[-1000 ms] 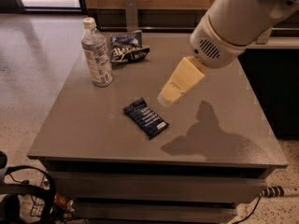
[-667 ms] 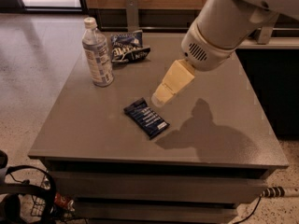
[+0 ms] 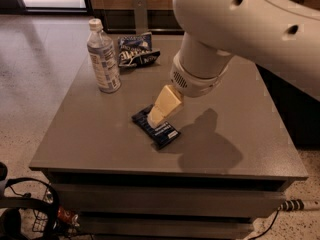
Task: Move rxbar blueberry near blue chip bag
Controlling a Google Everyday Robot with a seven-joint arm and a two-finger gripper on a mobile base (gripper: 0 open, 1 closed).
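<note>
The rxbar blueberry (image 3: 160,129) is a flat dark navy wrapper with white text, lying diagonally near the middle of the grey table (image 3: 100,139). My gripper (image 3: 156,118) hangs from the big white arm and is open above the bar's upper left end, partly covering it. The blue chip bag (image 3: 136,50) is a wrinkly blue-and-white bag at the back of the table, well behind the bar.
A clear plastic water bottle (image 3: 103,57) with a white cap stands upright at the back left, beside the chip bag. The arm's shadow falls on the table right of the bar. Cables and a wire basket (image 3: 30,214) sit on the floor at the front left.
My arm has swung down and to the left, bringing the gripper from above and right of the bar to over its upper end. The bar, bag and bottle have not moved.
</note>
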